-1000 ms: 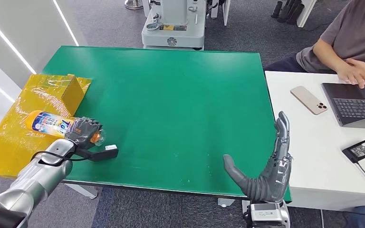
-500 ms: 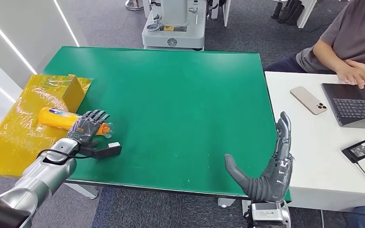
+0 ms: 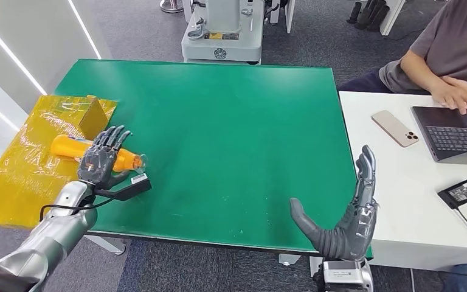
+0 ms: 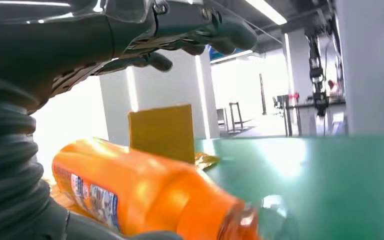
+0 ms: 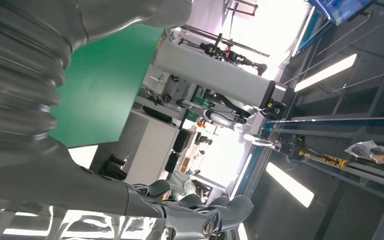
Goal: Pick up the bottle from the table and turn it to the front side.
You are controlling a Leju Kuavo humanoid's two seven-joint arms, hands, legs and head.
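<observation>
Left hand (image 3: 101,159) spread over orange bottle (image 3: 73,148), holding nothing; from head view, bottle lies under my fingers on yellow sheet (image 3: 18,173). Right hand (image 3: 346,219) open, well apart. Left wrist view: bottle (image 4: 145,195) beneath palm, label possibly sideways. Risk: round body rolls off when I close.

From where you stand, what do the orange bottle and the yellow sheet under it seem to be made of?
The orange bottle looks like glossy, opaque plastic: light glints off it in the left wrist view. The yellow sheet is probably cardboard wrapped in shiny film, judging by its crinkled glints.
</observation>
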